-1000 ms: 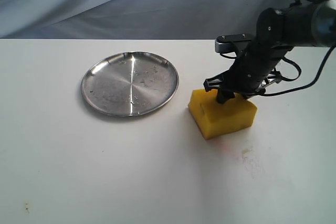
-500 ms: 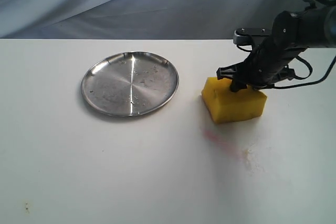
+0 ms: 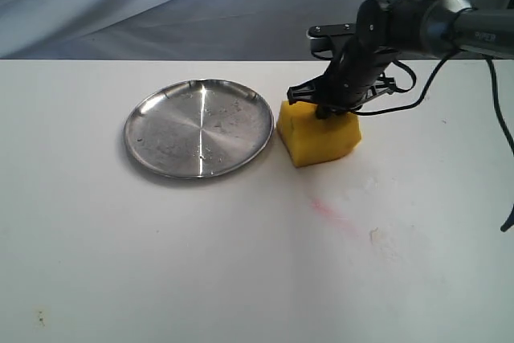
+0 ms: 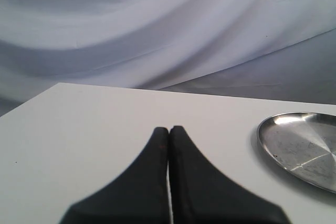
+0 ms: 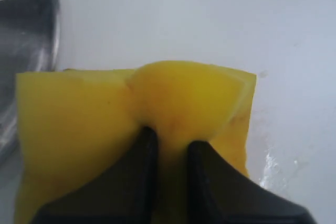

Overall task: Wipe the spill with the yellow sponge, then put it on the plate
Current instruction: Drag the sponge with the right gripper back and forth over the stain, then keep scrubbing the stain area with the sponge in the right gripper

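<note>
The yellow sponge (image 3: 317, 137) sits on the white table just right of the silver plate (image 3: 198, 127), with my right gripper (image 3: 330, 110) shut on its top, pinching the foam into a bulge (image 5: 181, 98). In the right wrist view the plate's rim (image 5: 51, 19) lies close beside the sponge. The spill (image 3: 377, 236) shows as a small tan smear nearer the front of the table, to the right, apart from the sponge. My left gripper (image 4: 169, 129) is shut on nothing, hovering over bare table with the plate's edge (image 4: 299, 145) off to one side.
A faint pink streak (image 3: 328, 212) lies on the table between the sponge and the spill. A draped blue-grey cloth (image 3: 161, 6) hangs behind the table. A small dark speck (image 3: 40, 316) marks the front left of the table.
My right gripper has carried the sponge away from the spill, first back to the right, then left to the plate's right rim. The pink streak is now uncovered.
</note>
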You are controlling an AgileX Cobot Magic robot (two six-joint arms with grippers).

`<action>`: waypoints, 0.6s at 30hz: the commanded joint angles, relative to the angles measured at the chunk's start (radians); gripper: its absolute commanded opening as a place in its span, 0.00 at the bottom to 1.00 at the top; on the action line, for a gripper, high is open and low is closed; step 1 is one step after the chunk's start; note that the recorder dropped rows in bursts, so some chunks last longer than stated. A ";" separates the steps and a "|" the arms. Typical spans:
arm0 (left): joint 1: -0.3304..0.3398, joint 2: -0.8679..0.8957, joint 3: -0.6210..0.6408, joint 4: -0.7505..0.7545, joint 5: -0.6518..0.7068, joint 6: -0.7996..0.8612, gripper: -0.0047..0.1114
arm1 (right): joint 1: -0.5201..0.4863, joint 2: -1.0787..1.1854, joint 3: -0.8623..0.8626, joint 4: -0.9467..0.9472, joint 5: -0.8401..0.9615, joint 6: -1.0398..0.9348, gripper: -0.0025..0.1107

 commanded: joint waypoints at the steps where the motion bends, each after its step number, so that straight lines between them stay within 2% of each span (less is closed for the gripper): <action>1: -0.005 -0.004 0.005 0.001 -0.005 -0.001 0.04 | 0.036 -0.006 -0.004 -0.004 0.117 -0.018 0.13; 4: -0.005 -0.004 0.005 0.001 -0.005 -0.001 0.04 | 0.047 -0.026 0.030 -0.016 0.166 -0.018 0.13; 7: -0.005 -0.004 0.005 0.001 -0.005 -0.001 0.04 | 0.050 -0.082 0.133 -0.030 0.126 -0.018 0.13; 18: -0.005 -0.004 0.005 0.001 -0.005 -0.003 0.04 | -0.006 -0.388 0.706 -0.090 -0.120 0.052 0.13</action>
